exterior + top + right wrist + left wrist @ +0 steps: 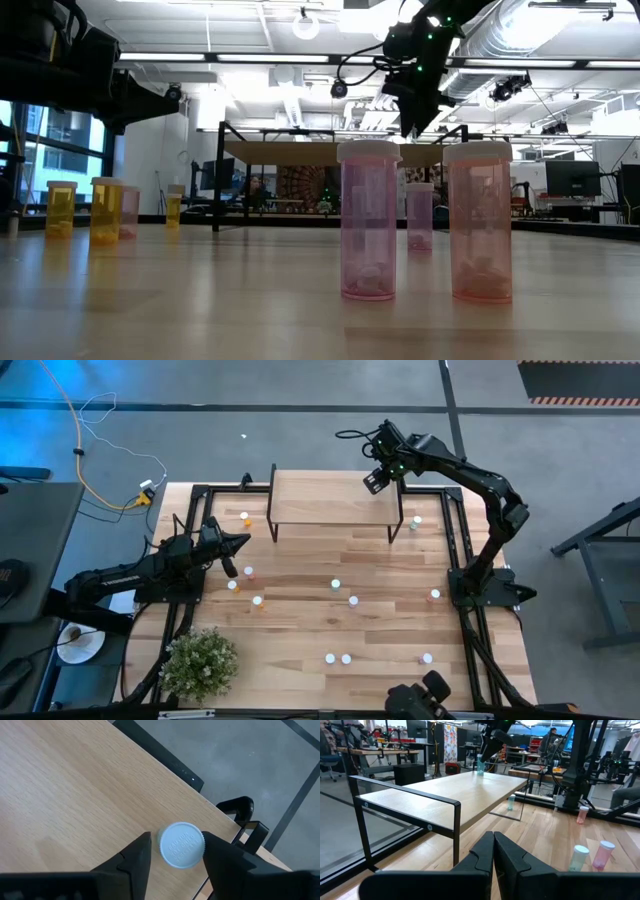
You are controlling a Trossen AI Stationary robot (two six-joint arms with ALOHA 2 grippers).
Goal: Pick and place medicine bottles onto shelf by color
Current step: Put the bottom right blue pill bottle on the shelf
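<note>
The light-wood shelf (320, 500) stands at the table's far middle. A pale green medicine bottle (480, 765) with a white cap (181, 845) stands upright on the shelf's far right corner. My right gripper (177, 840) hangs over it, slanting down and open. Its fingers stand either side of the cap, with a sliver of shelf showing beside one finger (137, 855). My left gripper (243, 542) waits shut and level at the table's left, short of the shelf. Other medicine bottles stand on the tabletop: orange ones (244, 518) at the left, pink ones (369, 220) near the front.
A green bottle (415, 521) stands by the shelf's right legs. Several bottles are scattered across the table's middle (335, 585) and near edge (346, 658). A potted plant (198, 663) sits at the near left corner. Black frame rails (455, 550) run along the table's sides.
</note>
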